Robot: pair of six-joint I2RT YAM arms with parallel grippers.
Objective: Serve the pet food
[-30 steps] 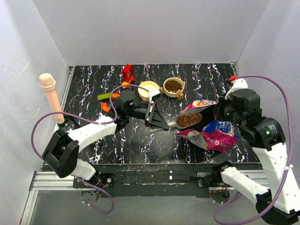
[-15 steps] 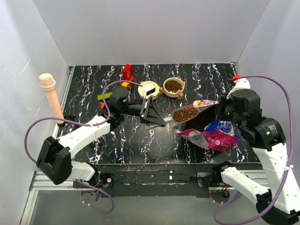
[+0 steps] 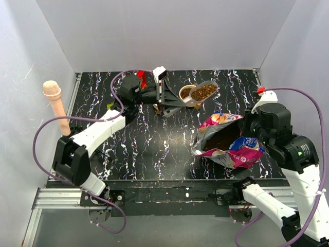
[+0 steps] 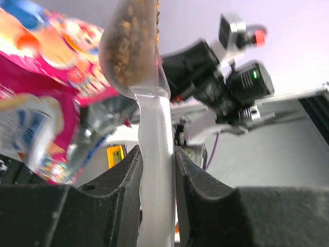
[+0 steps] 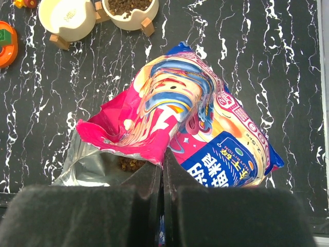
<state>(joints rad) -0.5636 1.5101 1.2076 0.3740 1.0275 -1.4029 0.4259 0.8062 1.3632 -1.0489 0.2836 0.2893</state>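
Observation:
The magenta-and-blue pet food bag lies open at the right, brown kibble showing inside its silver mouth. My right gripper is shut on the bag's torn top edge; in the top view the right gripper is at the bag's far right side. My left gripper is shut on the handle of a clear scoop heaped with kibble, held in the air just right of the cream bowl that has kibble in it.
An empty cream bowl stands left of the kibble bowl, mostly hidden under my left gripper in the top view. A red toy sits at the back, an orange toy further left. A pink post stands at the left wall.
My left arm has carried the filled scoop up and away from the bag's mouth to the far bowls. The bag's mouth has sagged open; the right gripper keeps its hold.

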